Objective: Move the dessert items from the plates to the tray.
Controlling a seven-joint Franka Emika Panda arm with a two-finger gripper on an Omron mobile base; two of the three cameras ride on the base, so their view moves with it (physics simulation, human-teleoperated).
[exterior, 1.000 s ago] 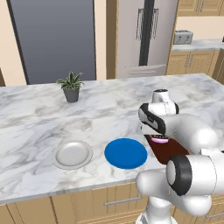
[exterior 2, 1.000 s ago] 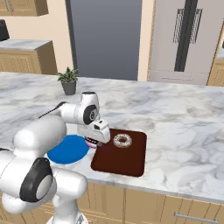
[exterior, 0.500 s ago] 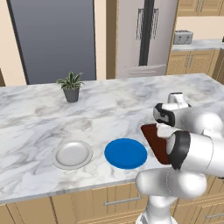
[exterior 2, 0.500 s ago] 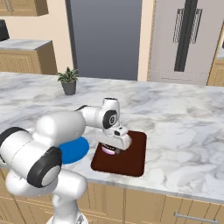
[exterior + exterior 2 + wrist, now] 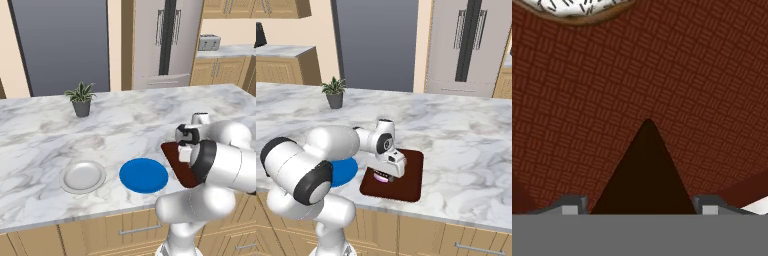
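The marble surface [image 5: 125, 130] carried everything. The tray [image 5: 408, 172] lay in the middle of the right base view. The blue plate [image 5: 144, 175] and the grey plate [image 5: 83, 176] were bare, low in the left base view. The end effector [image 5: 383, 176] was held low over the tray, closed on the cake wedge [image 5: 646, 172]. The donut [image 5: 577, 10] was seen on the tray, at the top of the hand view. The last drop was judged under way; next the cake should be let go gently and the arm lifted.

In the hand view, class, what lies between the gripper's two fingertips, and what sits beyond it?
The chocolate cake wedge lies between the gripper fingertips, held above the tray. Beyond its tip comes bare tray, then the iced donut.
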